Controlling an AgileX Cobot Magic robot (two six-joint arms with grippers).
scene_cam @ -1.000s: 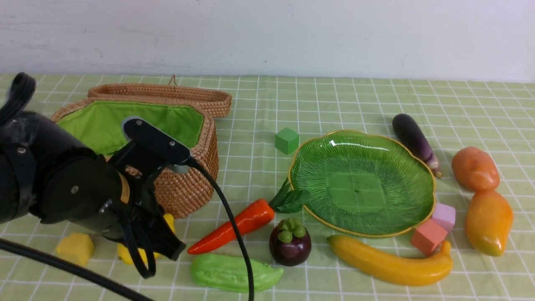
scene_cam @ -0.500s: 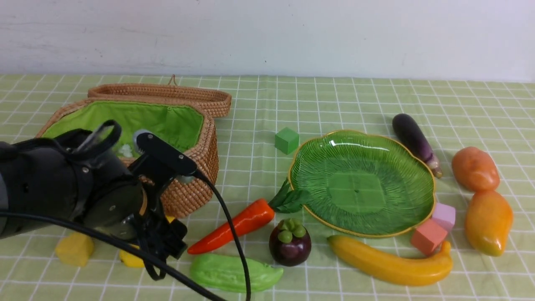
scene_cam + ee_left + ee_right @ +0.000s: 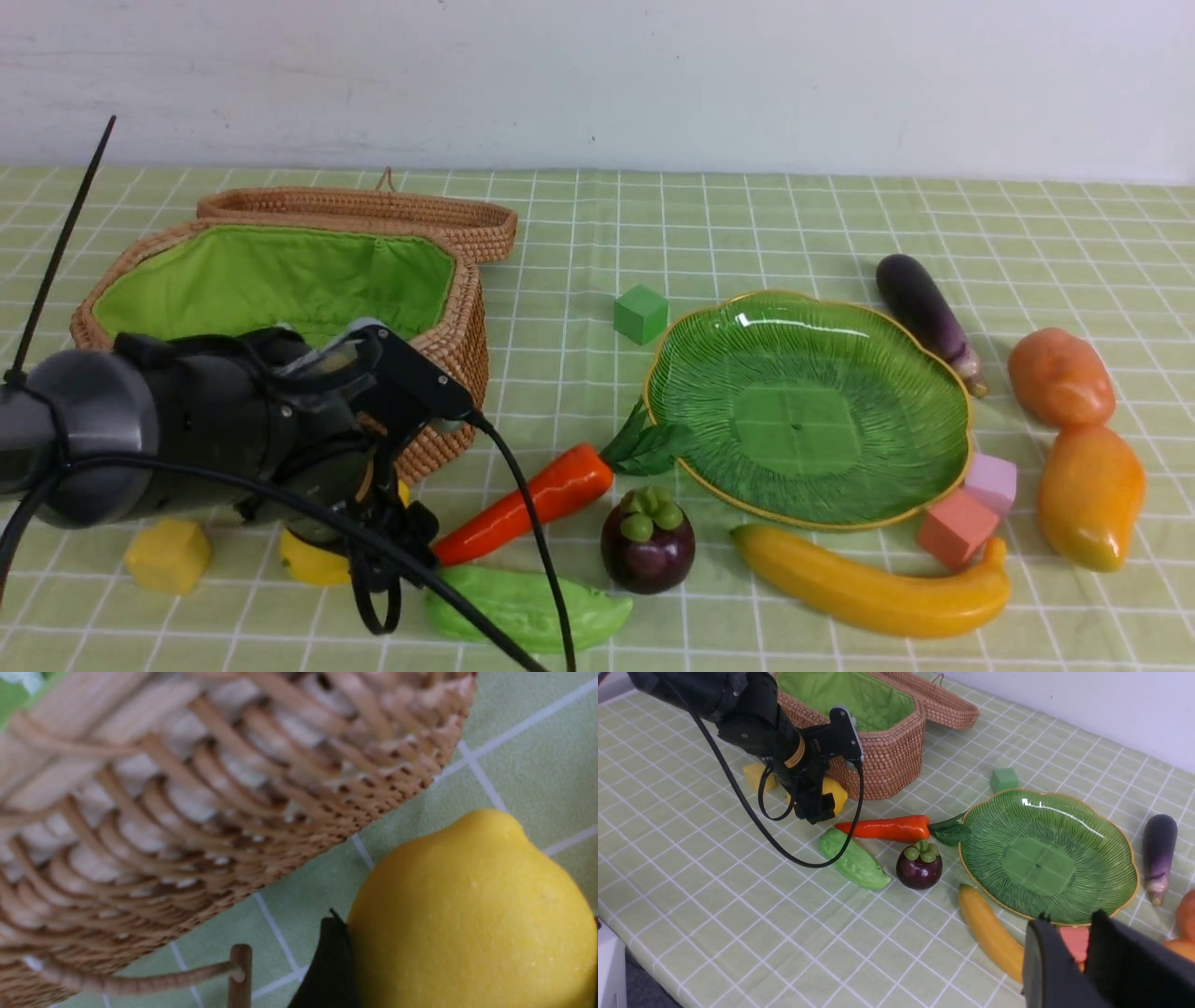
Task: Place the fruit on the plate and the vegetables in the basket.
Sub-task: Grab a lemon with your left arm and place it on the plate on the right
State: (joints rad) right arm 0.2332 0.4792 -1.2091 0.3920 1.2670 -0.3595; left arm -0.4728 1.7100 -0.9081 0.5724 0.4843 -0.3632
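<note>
Wicker basket (image 3: 462, 355) open, lid back. Green plate (image 3: 803, 411) centre-right. Lemon (image 3: 472, 914) beside basket. Carrot (image 3: 532, 499), gourd (image 3: 593, 614), mangosteen (image 3: 647, 546), banana (image 3: 868, 588) along plate's near side. Eggplant (image 3: 920, 299), potato (image 3: 1061, 378), mango (image 3: 1090, 499) to its right.

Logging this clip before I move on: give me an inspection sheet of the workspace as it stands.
surface: green checked tablecloth, everything rests on it.
job's things: brown wicker basket open, green-lined, something whitish seen inside; green leaf-shaped glass plate holds nothing; orange carrot, light-green gourd, purple mangosteen, yellow banana, purple eggplant, brownish potato and orange-yellow mango lie unsorted on the cloth.
clutter: green foam block, pink foam block, coral foam block, yellow foam block.
grippers: left gripper open, fingers astride the yellow lemon beside the basket; right gripper part open, empty.
cables: black cable loops off the left arm near the gourd.
surroundings: white wall; dark floor and a white object past the table edge.
</note>
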